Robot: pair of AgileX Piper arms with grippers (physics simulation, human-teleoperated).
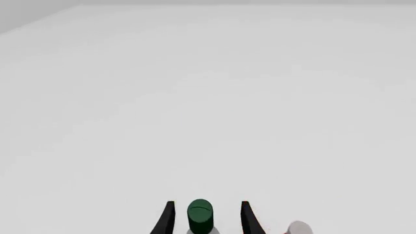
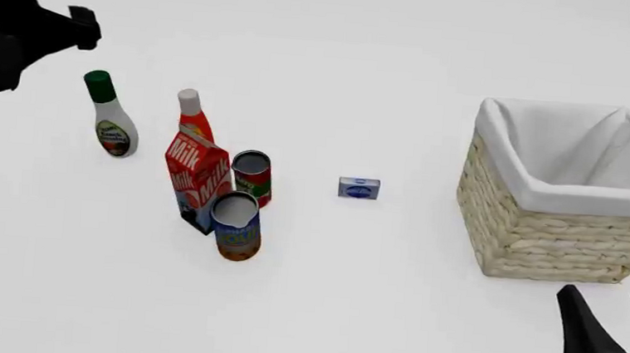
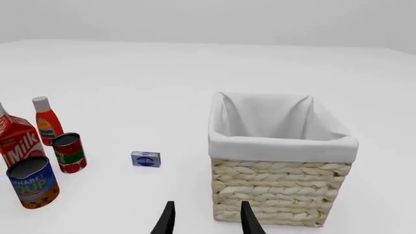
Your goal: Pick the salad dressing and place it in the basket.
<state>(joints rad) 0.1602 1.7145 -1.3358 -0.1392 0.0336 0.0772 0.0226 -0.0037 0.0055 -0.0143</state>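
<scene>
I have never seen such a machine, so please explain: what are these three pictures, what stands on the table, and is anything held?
It is a simulated robot with two arms. The front view looks down on the white table; each other picture comes from a camera behind one arm's end effector. On the table stand a white pear-shaped salad dressing bottle with a green cap, a red bottle, a milk carton, two cans, a small blue box, and a big woven wicker basket with white lining. The left end effector is open, still short of the green cap, not gripping. The right end effector is open near the basket. Nothing is held.
</scene>
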